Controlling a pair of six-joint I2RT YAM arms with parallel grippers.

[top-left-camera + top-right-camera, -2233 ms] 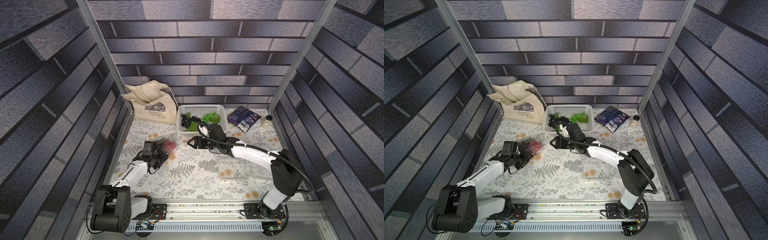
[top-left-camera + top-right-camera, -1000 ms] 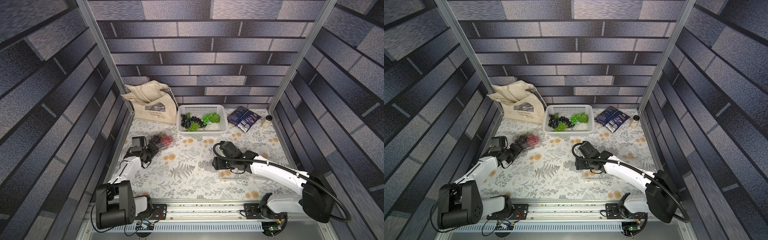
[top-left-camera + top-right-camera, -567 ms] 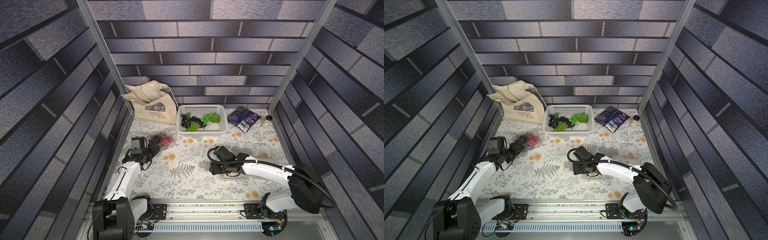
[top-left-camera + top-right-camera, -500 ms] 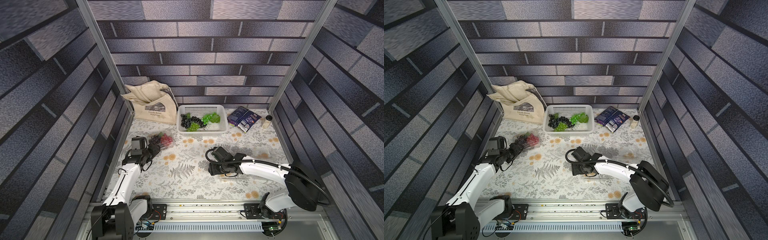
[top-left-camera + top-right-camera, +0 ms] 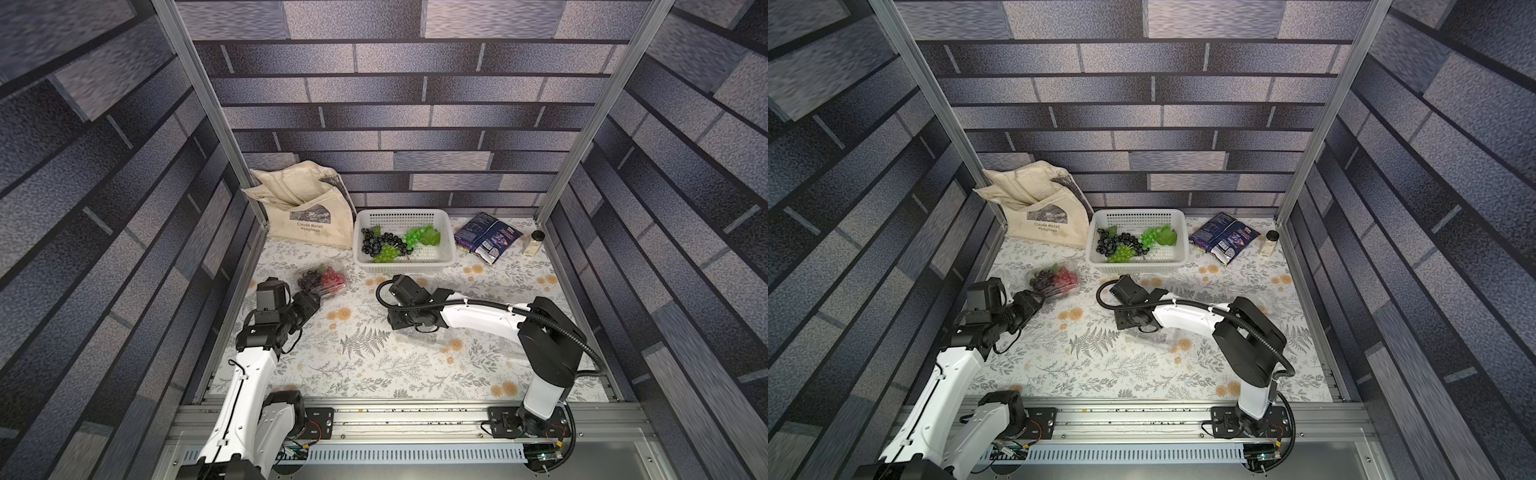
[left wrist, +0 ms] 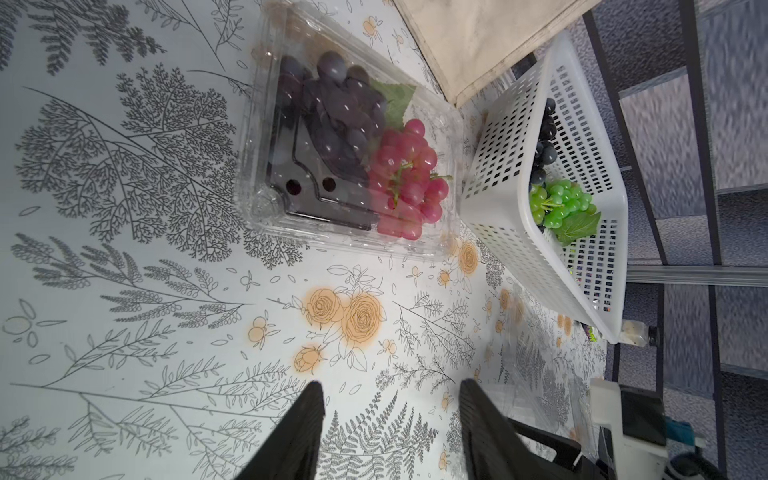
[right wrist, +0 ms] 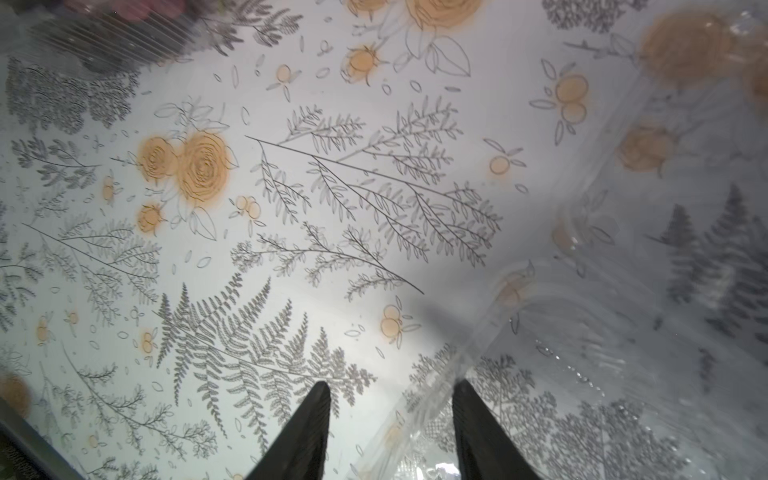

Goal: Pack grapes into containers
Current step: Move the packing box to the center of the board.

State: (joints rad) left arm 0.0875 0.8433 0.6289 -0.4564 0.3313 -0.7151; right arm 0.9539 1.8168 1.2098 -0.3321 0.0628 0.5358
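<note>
Seeing purple grapes, red grapes in closed clamshell on tabletop, just ahead of left gripper, jaws wide, empty. Dark bunch, green bunches in white basket. Right gripper jaws apart astride empty clamshell rim; contact unclear.

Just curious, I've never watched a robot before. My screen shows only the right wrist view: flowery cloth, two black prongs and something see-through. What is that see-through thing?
Observer: It's a clear plastic container. In both top views it lies mid-table at the right gripper, with nothing inside.
Visitor: Are there any grapes around?
Observer: Yes, purple and red grapes sit in another container, just ahead of the left gripper.
Visitor: Are there more to pack?
Observer: Dark and green grapes lie in a white basket at the back of the table.
</note>
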